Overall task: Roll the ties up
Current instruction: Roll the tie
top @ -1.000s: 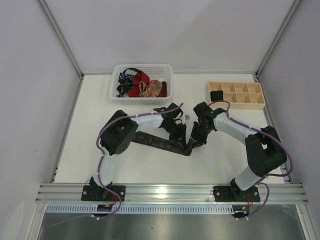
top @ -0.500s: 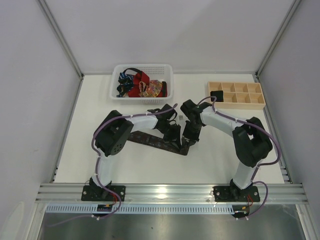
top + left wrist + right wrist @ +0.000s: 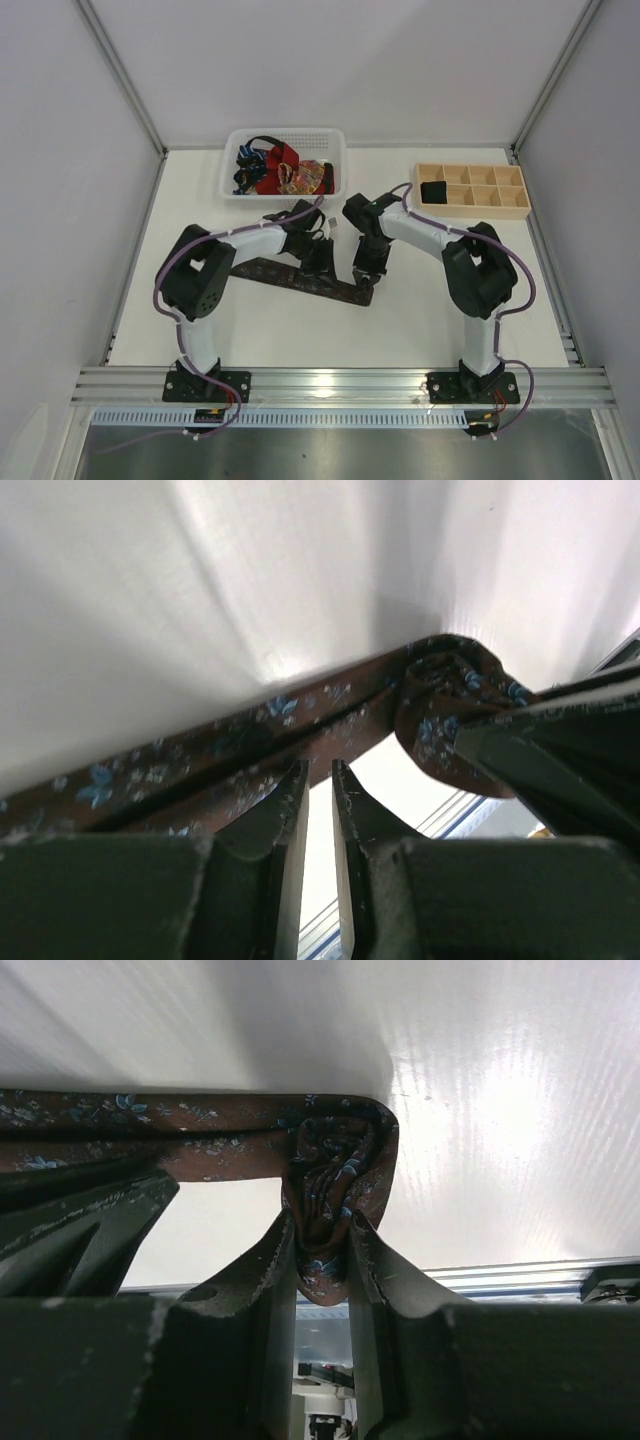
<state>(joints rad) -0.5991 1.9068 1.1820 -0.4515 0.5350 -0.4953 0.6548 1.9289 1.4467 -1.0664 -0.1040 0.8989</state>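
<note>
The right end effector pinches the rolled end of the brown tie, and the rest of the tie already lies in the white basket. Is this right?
Not quite. The right end effector pinches the rolled end of the brown tie, but the rest lies stretched on the table, not in the white basket. The top external view shows it.

Dark tie (image 3: pixel 290 276) flat on table (image 3: pixel 400 320); both arms meet over its right end; basket (image 3: pixel 285 165) behind.

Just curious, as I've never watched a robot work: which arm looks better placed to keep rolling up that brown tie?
Probably the right. Its jaws, seen from the right gripper, are already shut on the rolled end of the brown tie. The left gripper hovers, nearly shut, holding nothing, beside the flat stretch.
</note>
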